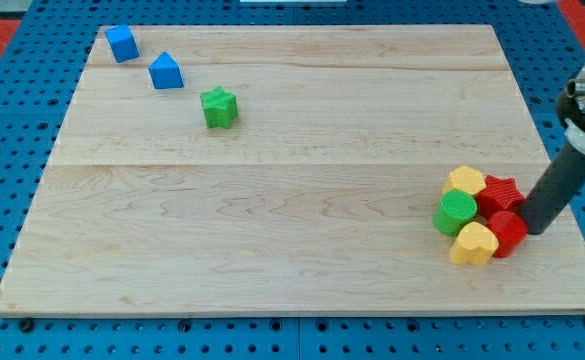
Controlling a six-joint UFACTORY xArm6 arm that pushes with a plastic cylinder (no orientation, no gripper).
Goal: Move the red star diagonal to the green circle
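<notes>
- Rod leans in from the view's upper right; my tip [535, 230] touches the red cylinder [509, 231], just below the red star [500, 191].
- We have no fingers, so no grip state; the green circle [455, 212] sits on the desk [292, 260].

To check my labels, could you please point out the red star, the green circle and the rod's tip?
red star [500, 190]: camera view, its top face.
green circle [457, 207]: camera view, its ribbed top.
my tip [534, 229]: camera view, the rod's lower end.

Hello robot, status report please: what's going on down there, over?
My tip at the cluster's right edge, beside the red cylinder. Red star touching the green circle. Two yellow blocks crowd them. Over.
</notes>
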